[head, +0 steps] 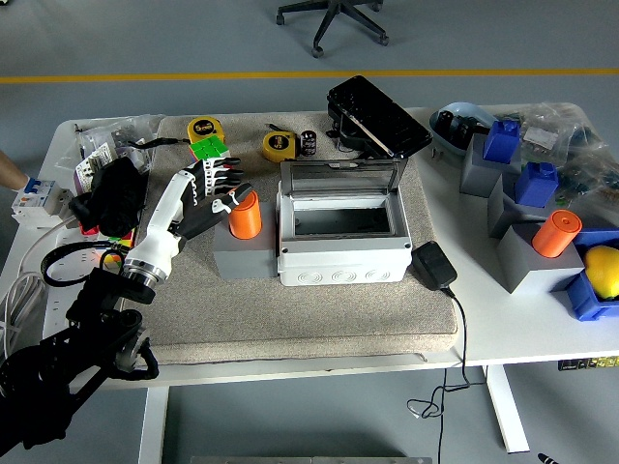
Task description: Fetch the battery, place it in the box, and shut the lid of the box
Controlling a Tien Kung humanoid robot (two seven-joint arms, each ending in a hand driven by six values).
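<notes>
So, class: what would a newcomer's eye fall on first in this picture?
First the robot's left hand, its fingers at the orange battery that stands on a grey block left of centre. Beside it sits the white box, lid raised. A second orange cylinder lies at the table's right.

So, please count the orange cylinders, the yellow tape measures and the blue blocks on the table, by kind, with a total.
Orange cylinders: 2
Yellow tape measures: 2
Blue blocks: 2
Total: 6
</notes>
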